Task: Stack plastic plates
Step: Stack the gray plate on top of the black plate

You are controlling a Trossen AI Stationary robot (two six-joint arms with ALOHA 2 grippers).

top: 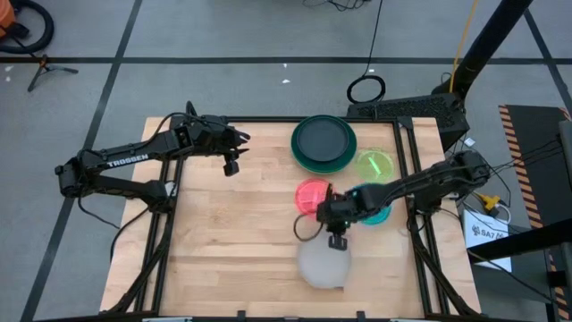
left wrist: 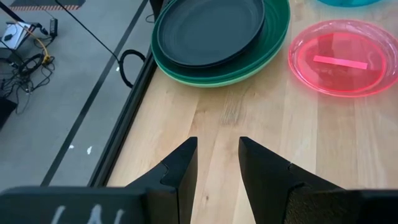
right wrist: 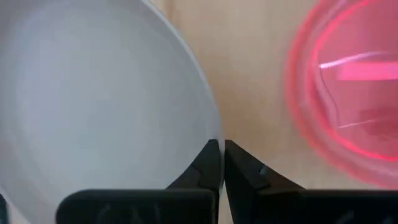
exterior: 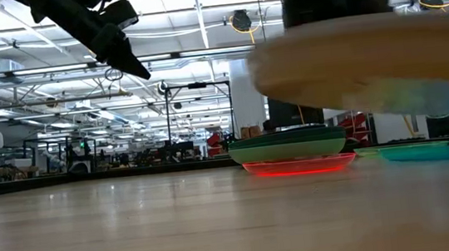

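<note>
The right pincer point(top: 337, 241) is pinched shut on the rim of the frosted white plate point(top: 322, 265), holding it clear of the worktop point(top: 232, 241) near the front edge, just in front of the pink plate point(top: 312, 194); the low view shows the white plate raised above the wood. A black plate point(top: 322, 138) sits inside a dark green plate point(top: 302, 159) at the back edge; a light green plate point(top: 375, 165) and a blue plate point(top: 380, 215) lie to its right. The left pincer point(top: 231, 167) hovers over the back left, its fingers point(left wrist: 180, 171) slightly apart and holding nothing.
</note>
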